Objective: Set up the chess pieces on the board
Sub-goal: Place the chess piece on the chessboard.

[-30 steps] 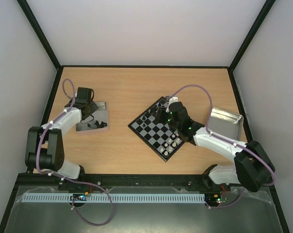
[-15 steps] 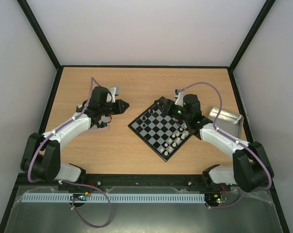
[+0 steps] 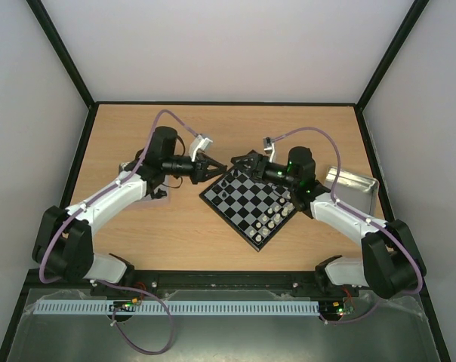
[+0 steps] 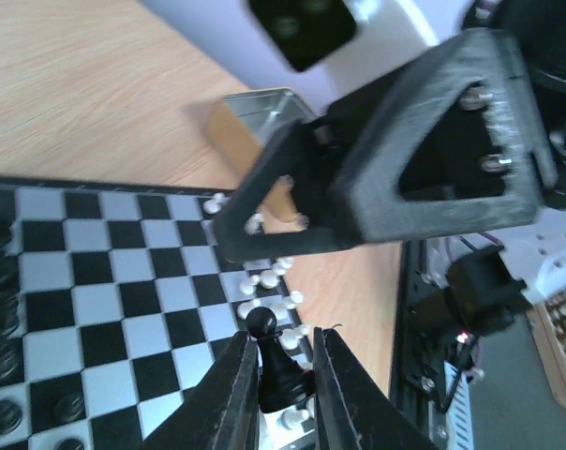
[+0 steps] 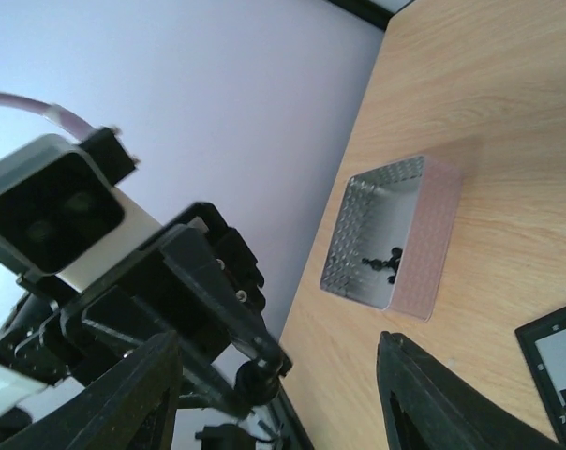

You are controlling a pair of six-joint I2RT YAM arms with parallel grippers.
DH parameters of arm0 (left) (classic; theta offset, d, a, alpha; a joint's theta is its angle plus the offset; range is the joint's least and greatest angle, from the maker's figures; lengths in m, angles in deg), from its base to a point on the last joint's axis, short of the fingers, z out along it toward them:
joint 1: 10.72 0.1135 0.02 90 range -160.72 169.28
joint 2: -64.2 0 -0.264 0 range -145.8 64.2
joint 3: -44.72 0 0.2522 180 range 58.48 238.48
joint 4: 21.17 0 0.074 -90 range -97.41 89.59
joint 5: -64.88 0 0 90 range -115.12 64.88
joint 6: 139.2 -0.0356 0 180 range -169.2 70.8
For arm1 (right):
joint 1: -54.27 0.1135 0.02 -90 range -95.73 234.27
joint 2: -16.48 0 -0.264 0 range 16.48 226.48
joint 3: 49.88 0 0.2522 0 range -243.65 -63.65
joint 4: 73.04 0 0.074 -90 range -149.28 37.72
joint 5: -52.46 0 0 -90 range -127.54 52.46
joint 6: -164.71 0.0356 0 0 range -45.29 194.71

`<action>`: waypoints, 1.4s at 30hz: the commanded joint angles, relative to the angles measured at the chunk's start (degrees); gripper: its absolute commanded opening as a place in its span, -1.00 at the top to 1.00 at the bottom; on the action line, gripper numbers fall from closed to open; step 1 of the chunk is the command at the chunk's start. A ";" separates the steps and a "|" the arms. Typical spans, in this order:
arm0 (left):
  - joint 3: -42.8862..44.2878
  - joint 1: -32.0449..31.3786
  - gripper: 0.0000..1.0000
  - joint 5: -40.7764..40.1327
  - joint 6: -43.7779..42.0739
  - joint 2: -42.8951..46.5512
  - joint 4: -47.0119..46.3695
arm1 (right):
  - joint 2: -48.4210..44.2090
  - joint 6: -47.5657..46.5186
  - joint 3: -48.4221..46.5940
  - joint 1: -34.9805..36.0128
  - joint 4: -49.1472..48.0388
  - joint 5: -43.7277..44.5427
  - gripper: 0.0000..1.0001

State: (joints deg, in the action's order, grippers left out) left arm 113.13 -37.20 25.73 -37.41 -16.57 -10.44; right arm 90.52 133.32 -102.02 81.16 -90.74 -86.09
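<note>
Though tiny, glossy ball-topped black piece [image 4: 274, 366]

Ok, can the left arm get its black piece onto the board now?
Probably yes: the left claw, shut on the black piece, hangs at the edge of the board. The right claw, open, faces it closely and could crowd the far corner.

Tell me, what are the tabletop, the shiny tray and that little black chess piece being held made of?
The tabletop looks like wood or wood-grain laminate, going by its pale, streaked grain and matte surface. The tray seems to be thin metal, as it is mirror-bright with reflections. The black piece is probably glossy plastic, judging by its smooth highlights.
</note>
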 commanded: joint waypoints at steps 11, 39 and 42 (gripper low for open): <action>5.20 -2.88 0.70 12.16 -23.01 0.94 11.03 | -4.87 -2.34 -1.86 0.86 3.24 -11.20 0.14; 7.40 -2.96 0.57 10.82 -24.83 0.17 11.73 | -6.16 8.56 -0.01 4.13 2.00 -7.51 0.97; 7.27 -2.96 0.21 8.37 -23.51 0.32 11.73 | -6.74 7.38 -0.23 4.13 3.37 -5.28 0.97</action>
State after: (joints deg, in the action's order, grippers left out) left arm 118.68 -39.69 35.91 -61.23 -16.57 1.73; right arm 86.08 140.77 -102.02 84.64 -84.95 -93.33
